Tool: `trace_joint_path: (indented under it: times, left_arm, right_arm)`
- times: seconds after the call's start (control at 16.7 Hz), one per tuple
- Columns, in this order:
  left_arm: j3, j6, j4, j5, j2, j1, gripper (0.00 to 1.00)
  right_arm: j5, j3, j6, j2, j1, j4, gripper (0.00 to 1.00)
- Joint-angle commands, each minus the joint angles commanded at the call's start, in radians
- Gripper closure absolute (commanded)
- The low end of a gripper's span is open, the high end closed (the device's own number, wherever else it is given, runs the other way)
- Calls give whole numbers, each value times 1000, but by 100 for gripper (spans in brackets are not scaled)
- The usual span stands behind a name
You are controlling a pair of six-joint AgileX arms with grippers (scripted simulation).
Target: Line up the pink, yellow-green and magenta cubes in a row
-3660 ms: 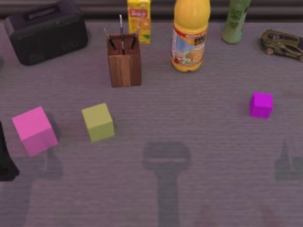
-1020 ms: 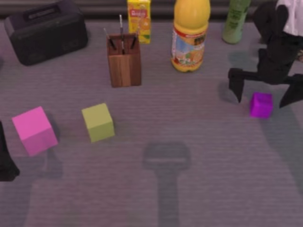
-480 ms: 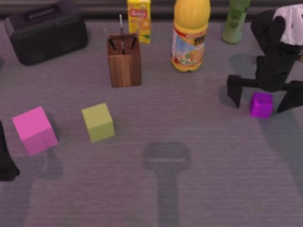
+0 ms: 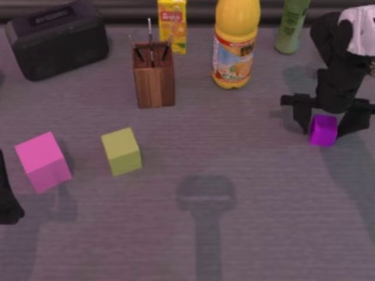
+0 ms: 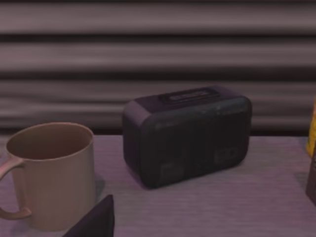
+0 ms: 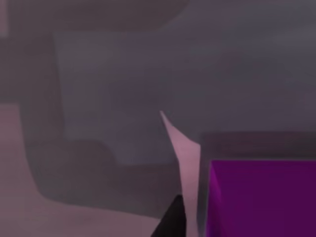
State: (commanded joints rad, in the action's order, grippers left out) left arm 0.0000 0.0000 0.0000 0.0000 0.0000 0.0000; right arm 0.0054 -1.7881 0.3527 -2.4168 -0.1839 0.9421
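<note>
Right gripper (image 4: pixel 331 120): lowered at the desk's right side, one finger on each side of the magenta cube; the gap between them is a little wider than the cube, and contact seems not yet made, though the top view leaves that unclear.
Magenta cube (image 4: pixel 323 129): on the desk (image 4: pixel 234 175), far to the right of the yellow-green cube; the right wrist view shows it close up (image 6: pixel 261 197) beside a finger (image 6: pixel 170 222).
Yellow-green cube (image 4: pixel 121 151): left of the desk's middle, in front of the wooden pen holder (image 4: pixel 153 75).
Pink cube (image 4: pixel 43 161): near the yellow-green cube, on its left, apart from it.
Left gripper (image 4: pixel 7 199): parked at the desk's left edge, left of the pink cube; I cannot tell how its fingers stand.
Left wrist view: a tan mug (image 5: pixel 52 175) just beside a black radio (image 5: pixel 187 133).
</note>
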Motion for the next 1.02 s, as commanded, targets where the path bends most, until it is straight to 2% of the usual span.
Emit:
trace_joint_path:
  times: [0.18, 0.24, 0.66, 0.78, 1.02]
  left_arm:
    - [0, 0, 0, 0, 0, 0, 0]
    - [0, 0, 0, 0, 0, 0, 0]
    - [0, 0, 0, 0, 0, 0, 0]
    - [0, 0, 0, 0, 0, 0, 0]
    - [0, 0, 0, 0, 0, 0, 0]
  right_arm:
    - [0, 0, 0, 0, 0, 0, 98]
    - [0, 0, 0, 0, 0, 0, 100]
    - [0, 0, 0, 0, 0, 0, 100]
    - [10, -11, -6, 33, 2, 15, 100]
    - [9, -90, -6, 63, -2, 132, 100]
